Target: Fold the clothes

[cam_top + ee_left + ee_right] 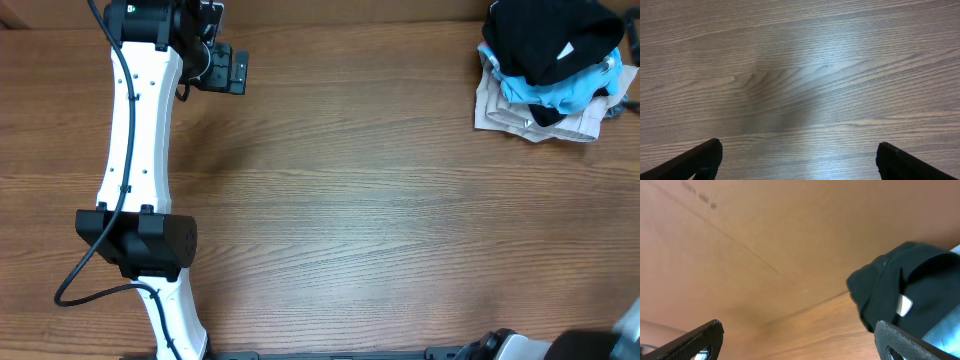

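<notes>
1. The black garment (pixel 550 40) lies crumpled on top of a small pile at the far right corner of the table (pixel 350 200). A small white tag (pixel 567 52) shows on its upper side.
2. Under it lies a light blue shirt (pixel 575 92). Under that, a beige garment (pixel 500 108) rests on the wood.
3. The left gripper (pixel 799 147) is at the far left of the table, well apart from the pile. Its fingers stand wide apart with only bare wood between them.
4. The left arm (pixel 135 150) stretches along the left side from the near edge to the far edge.
5. The right gripper (pixel 799 325) also has its fingers spread wide and holds nothing. Its camera shows the black garment and tag ahead to the right, in front of a plain brown board (pixel 750 240).
</notes>
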You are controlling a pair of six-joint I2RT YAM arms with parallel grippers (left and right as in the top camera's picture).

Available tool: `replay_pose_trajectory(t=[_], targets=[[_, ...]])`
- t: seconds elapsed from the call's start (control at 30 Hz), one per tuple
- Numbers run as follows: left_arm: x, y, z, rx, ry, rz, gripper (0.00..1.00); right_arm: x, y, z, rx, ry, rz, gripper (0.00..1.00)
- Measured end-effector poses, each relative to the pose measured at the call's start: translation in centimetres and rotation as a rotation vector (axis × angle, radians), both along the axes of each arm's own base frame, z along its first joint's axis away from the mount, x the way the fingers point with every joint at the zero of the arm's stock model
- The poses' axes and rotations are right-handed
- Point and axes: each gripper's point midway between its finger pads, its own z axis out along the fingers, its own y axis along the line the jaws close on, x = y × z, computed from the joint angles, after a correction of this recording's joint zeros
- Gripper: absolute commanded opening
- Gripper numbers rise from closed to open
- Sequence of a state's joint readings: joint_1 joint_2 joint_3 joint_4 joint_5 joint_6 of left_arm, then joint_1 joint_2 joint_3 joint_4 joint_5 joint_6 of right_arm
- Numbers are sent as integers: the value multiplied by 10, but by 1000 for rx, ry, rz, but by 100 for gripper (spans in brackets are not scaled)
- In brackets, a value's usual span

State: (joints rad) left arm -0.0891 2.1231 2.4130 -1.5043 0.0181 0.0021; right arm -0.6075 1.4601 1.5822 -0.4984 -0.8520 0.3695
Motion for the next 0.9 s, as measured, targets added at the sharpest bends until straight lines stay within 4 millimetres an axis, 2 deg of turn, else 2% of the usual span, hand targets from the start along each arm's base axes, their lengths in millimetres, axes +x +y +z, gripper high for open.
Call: replay_pose_trajectory(t=[0.13,0.23,0.3,0.4,0.5,0.6,0.73,0.9], targets=[[0,0,0,0,0,0,100,-27,45,35,-218,-66,-32,100],[0,0,0,0,0,0,100,-56,82,63,-341,-139,-31,100],[0,0,0,0,0,0,100,-75,102,71,-377,-156,-17,100],[0,0,0,0,0,0,100,-91,121,70,-396,-146,16,100],[0,0,0,0,0,0,100,-95,124,56,-397,-89,23,100],[0,0,0,0,0,0,100,-85,117,47,-401,-53,5,100],[0,0,0,0,0,0,100,-67,104,55,-432,-91,-51,100],[0,0,0,0,0,0,100,-54,98,55,-443,-99,-75,100]])
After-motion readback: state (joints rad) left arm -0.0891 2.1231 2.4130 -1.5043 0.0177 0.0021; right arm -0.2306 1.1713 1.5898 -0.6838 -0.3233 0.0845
